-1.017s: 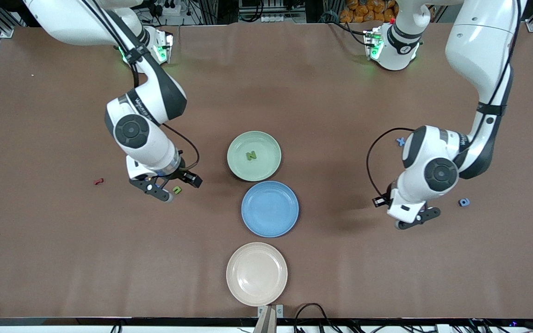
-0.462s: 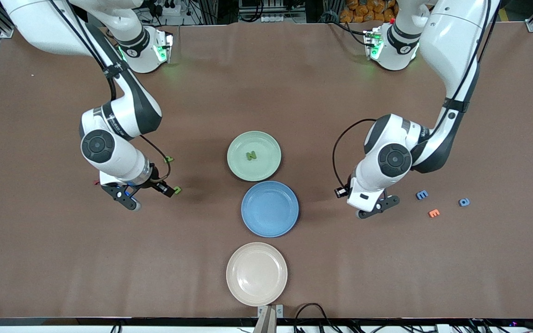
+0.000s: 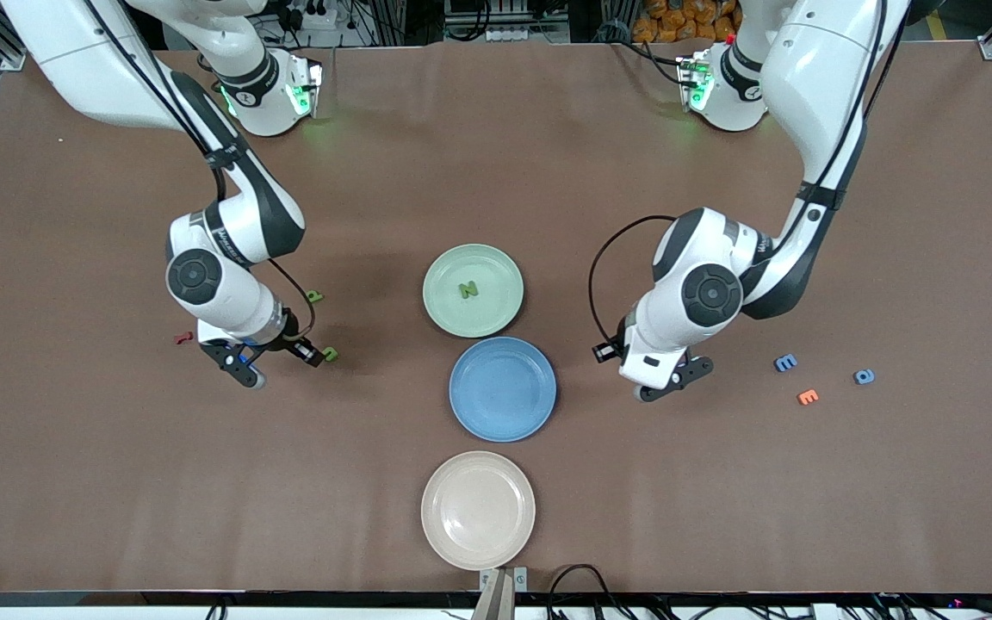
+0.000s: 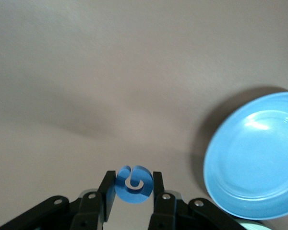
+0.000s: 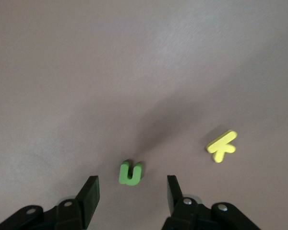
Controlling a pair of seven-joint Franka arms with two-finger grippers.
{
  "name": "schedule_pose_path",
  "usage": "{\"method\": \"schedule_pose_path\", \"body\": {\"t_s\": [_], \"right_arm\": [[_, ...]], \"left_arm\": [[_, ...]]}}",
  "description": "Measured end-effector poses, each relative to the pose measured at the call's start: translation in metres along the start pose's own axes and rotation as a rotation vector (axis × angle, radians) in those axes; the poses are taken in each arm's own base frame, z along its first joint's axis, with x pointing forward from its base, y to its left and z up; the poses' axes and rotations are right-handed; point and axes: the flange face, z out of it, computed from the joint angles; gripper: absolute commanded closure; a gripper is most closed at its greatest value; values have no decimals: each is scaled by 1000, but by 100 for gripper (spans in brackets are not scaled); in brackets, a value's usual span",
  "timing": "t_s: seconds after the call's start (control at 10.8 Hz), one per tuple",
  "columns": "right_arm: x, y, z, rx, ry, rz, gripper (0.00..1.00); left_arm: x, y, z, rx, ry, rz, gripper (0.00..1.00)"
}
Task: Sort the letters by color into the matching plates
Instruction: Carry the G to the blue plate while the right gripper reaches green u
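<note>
Nearest the front camera sits the cream plate (image 3: 477,510), bare. Next comes the blue plate (image 3: 503,389), with no letter in it. Beside it, toward the left arm's end of the table (image 3: 496,155), the left gripper (image 3: 664,387) hangs over bare tabletop, clenched on 1 held blue letter (image 4: 129,194). In the left wrist view the left gripper (image 4: 132,176) pinches that letter squarely between both fingers, and the blue plate's rim (image 4: 209,163) shows close by.

Farther toward that end lie 3 loose letters, well apart from the gripper: the orange E (image 3: 808,397), the blue m (image 3: 785,362) and the blue a (image 3: 864,376).

Toward the right arm's end, the right gripper (image 3: 279,363) is low over the table with its jaws apart. In the right wrist view the green u (image 5: 130,172) lies flat between the 2 fingers of the right gripper (image 5: 132,179), touching neither. The yellow K (image 5: 222,146) lies outside the jaws. A red letter (image 3: 183,337) rests nearby.

Farther off, the pale green plate (image 3: 449,310) holds the green N (image 3: 468,290).
</note>
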Motion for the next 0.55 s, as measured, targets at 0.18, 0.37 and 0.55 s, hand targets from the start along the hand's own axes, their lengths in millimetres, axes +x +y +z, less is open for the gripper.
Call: {"method": "schedule_pose_path", "body": {"t_s": [0.18,0.37,0.55], "right_arm": [[-13,-10,12,8,-7,-11,38],[-17,-11,19,-1,-7,-17,39],[-14,-9,24,-9,-5,-13,40]], "left_arm": [[-13,24,8,-15,-7,-21,100],[-22,46,20,-65,2,-41,100],[-26,61,30,-129,29,-77,100]]}}
